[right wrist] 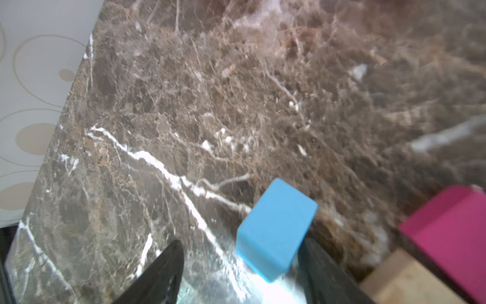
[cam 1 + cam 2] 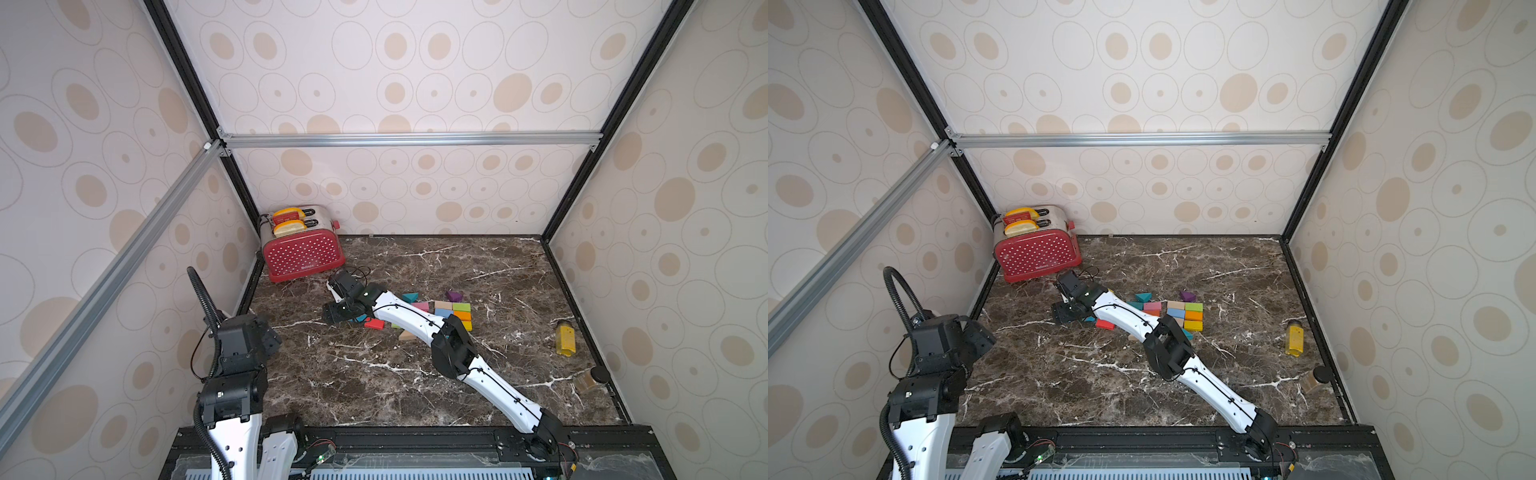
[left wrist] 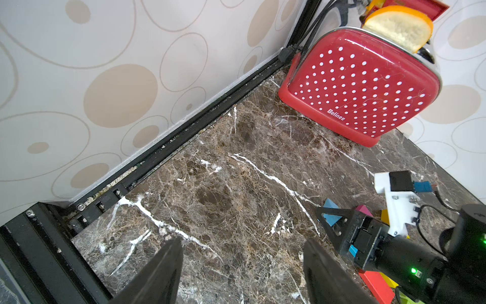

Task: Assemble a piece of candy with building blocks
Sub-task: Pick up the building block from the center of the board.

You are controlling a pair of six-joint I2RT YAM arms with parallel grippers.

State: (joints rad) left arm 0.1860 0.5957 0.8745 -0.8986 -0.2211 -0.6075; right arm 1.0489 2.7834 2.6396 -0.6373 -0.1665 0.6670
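The building blocks (image 2: pixel 453 309) lie in a coloured cluster at mid-table in both top views, with a purple wedge (image 2: pixel 454 296) and a teal wedge (image 2: pixel 410 297) behind them. My right gripper (image 1: pixel 242 240) reaches past the cluster's left end. It is open, low over the marble, with a blue block (image 1: pixel 276 229) lying between its fingers, close against one finger and well clear of the other. A pink block (image 1: pixel 447 237) and a bare wood block (image 1: pixel 410 281) sit beside it. A red block (image 2: pixel 374 323) lies under the forearm. My left gripper (image 3: pixel 242 239) hangs open over bare marble near the left wall.
A red dotted toaster (image 2: pixel 303 249) with toast stands in the back left corner. A mustard-yellow bottle (image 2: pixel 565 338) and a lying jar with a black lid (image 2: pixel 592 379) are by the right wall. Walls enclose three sides of the table.
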